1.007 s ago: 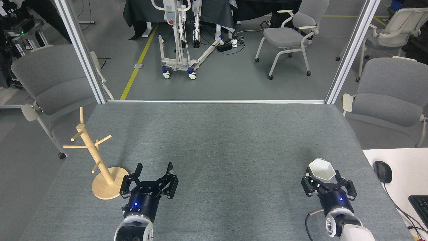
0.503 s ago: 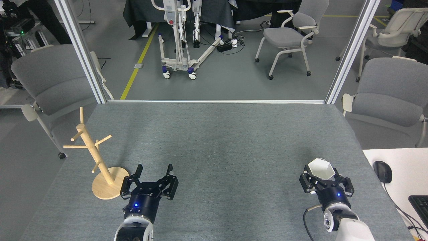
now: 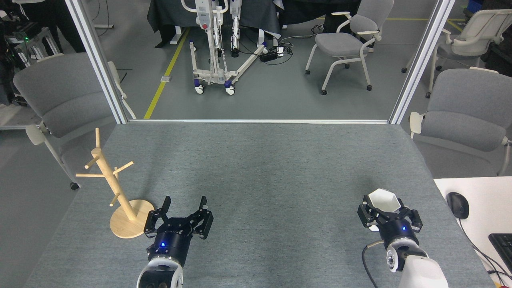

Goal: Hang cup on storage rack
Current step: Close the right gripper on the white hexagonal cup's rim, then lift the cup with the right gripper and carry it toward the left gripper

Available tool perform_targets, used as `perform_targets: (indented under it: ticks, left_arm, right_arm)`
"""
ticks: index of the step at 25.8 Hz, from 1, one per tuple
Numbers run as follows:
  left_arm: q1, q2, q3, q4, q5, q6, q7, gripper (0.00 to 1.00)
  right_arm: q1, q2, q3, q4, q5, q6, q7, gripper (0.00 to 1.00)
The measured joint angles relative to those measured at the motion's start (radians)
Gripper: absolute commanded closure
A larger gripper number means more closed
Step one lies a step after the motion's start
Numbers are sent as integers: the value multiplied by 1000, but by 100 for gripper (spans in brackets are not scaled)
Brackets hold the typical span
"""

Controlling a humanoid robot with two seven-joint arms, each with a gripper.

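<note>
While the grey felt-topped table (image 3: 264,172) fills most of the head view, its broad middle lies bare between the two arms, so nothing on the cloth stands between the cup and the rack. Beyond the far edge, two aluminium frame posts (image 3: 98,62) rise at the corners, with a grey office chair (image 3: 60,100) at the left, another (image 3: 466,108) at the right, and a white wheeled lift stand (image 3: 218,44) on the floor past a yellow floor line (image 3: 166,74). At the right a white desk (image 3: 476,208) touches the table's side and bears a black mouse (image 3: 457,205) and the corner of a keyboard (image 3: 503,246). The storage rack (image 3: 116,188), a light wooden mug tree with slanted pegs, stands upright on its round base near the table's left front edge, all pegs bare. Just right of that base the left gripper (image 3: 184,202) hovers with its black fingers spread wide and nothing between them. Well apart, at the right front, the right gripper (image 3: 386,210) is spread open at the cup (image 3: 383,201), white and faceted, its hexagonal mouth facing up and away. Against a second ago, the right gripper with the cup has shifted slightly left and farther from the front edge; the left gripper and rack have kept their places.
</note>
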Motion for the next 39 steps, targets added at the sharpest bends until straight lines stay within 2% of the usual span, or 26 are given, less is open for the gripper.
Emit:
perform_targets:
  ticks: [3,5,6,8,9,12,14,25,28,30,34,39]
  left_arm:
    - [-2,0,0,3,0,-1,0,1]
    - [-3,-1,0,2,0,-1,0,1]
    - [-3,-2,0,2,0,-1,0,1]
    - [-4,-6,0,0,0,-1,0,1]
    - [-4,-8,0,-1,0,-1,0,1]
    - [-4,-11,0,-2,0,-1,0,1]
    - [-4,-11,0,-3,0,-1,0,1]
    - [1,-2,0,-5,0,2,0,1]
    - [1,-1,0,-8,0,2,0,1]
    - [0,-1,0,-11,0,-2,-1,1]
    - [-1,3,0,-30,-1,-11,-5,1]
    - [10,22,-22,-108,-10,-63,-1,1]
  right_arm:
    - [0,0,0,3,0,0,1,4]
    - [0,0,0,5,0,0,3,14]
    - [0,0,0,5,0,0,3,22]
    - [0,0,1,6,0,0,3,49]
    - [0,0,1,6,1,0,3,54]
    - [1,-1,1,6,14,0,2,55]
    - [1,-1,1,5,21,0,0,64]
    - [-14,-8,-4,-16,20,-11,-4,64]
    - [-51,-30,-7,-55,18,-11,64,63]
    - [-79,-42,-9,-100,16,-6,148,63]
    - [-105,-51,-11,-253,15,-1,309,62]
    - [-103,-39,-14,-535,7,0,516,60]
